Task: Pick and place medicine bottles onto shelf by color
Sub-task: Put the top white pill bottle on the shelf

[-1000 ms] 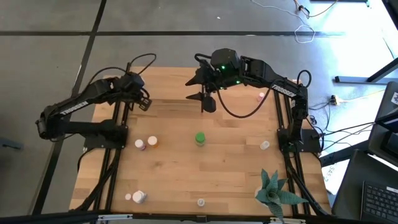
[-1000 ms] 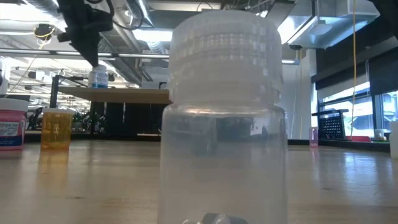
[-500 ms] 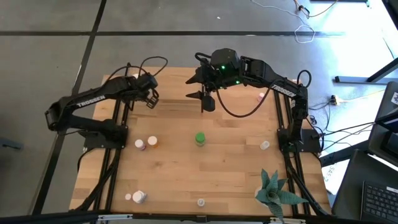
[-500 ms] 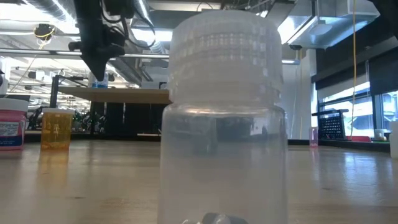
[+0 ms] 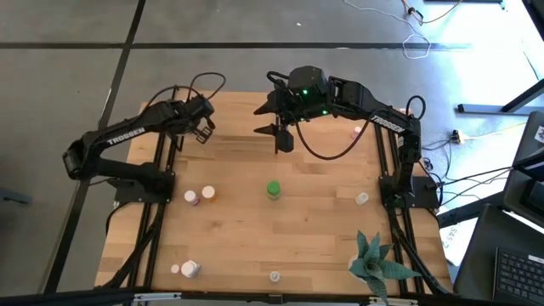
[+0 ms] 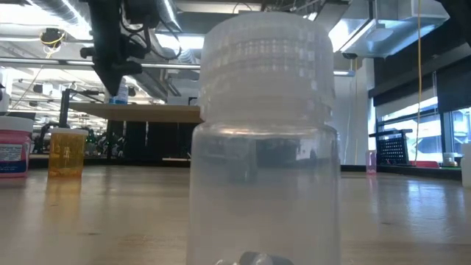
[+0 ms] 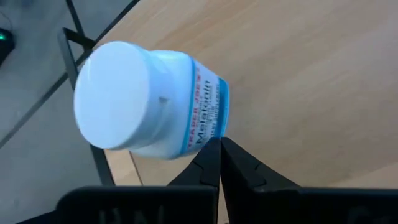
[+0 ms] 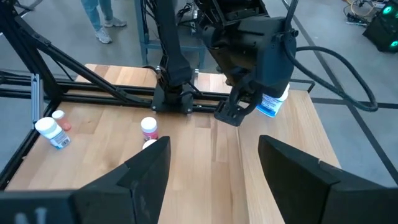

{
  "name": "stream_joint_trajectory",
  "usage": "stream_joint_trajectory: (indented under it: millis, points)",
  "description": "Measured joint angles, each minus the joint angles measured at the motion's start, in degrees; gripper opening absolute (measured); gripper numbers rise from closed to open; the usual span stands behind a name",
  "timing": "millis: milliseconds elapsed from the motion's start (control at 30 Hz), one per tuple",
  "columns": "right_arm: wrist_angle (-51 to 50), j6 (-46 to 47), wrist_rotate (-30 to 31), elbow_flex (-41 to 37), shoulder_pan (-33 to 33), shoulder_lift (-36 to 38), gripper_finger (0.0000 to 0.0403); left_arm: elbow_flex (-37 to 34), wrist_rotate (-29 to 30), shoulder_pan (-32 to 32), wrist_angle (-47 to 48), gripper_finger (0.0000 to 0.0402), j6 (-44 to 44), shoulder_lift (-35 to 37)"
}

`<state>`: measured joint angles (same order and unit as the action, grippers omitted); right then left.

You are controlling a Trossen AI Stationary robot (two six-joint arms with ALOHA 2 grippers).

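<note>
A white pill bottle with a blue label and a white cap (image 7: 143, 99) stands near the left end of the light wood shelf (image 5: 238, 115). It also shows in the low view (image 6: 118, 94) and the right wrist view (image 8: 273, 102). My left gripper (image 7: 219, 152) is shut, with its tips just beside the bottle's lower side. My right gripper (image 5: 276, 129) hangs open above the middle of the shelf, with nothing between its fingers (image 8: 149, 168). A green bottle (image 5: 273, 189) stands upright mid-table. My left gripper's shut fingertips (image 7: 211, 155) show right against the lower side of the white bottle's label (image 7: 208, 127), slanting down from above. I cannot tell whether they touch it. The bottle rests on the shelf.
A pink bottle (image 5: 191, 196) and an orange one (image 5: 208, 194) stand on the table's left, two white ones (image 5: 189, 269) near the left front, and a clear one (image 5: 274, 276) at the near edge, filling the low view. Another bottle (image 5: 362, 198), a pink one (image 5: 357, 132) and a plant (image 5: 374, 263) are on the right.
My left arm has stretched out, and its gripper has moved toward the table's right and far edge. In the low view it has slid in front of the white bottle, which has stayed where it was on the shelf.
</note>
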<state>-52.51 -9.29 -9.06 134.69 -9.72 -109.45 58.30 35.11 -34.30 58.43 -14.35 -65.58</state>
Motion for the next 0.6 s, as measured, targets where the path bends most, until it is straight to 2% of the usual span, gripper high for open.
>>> stream_joint_trajectory:
  millis: [600]
  points:
    - [0.0,-0.1,0.0,0.0,0.0,0.0,0.0245,0.0,0.4,-7.1,-4.0,0.0,3.0,0.0]
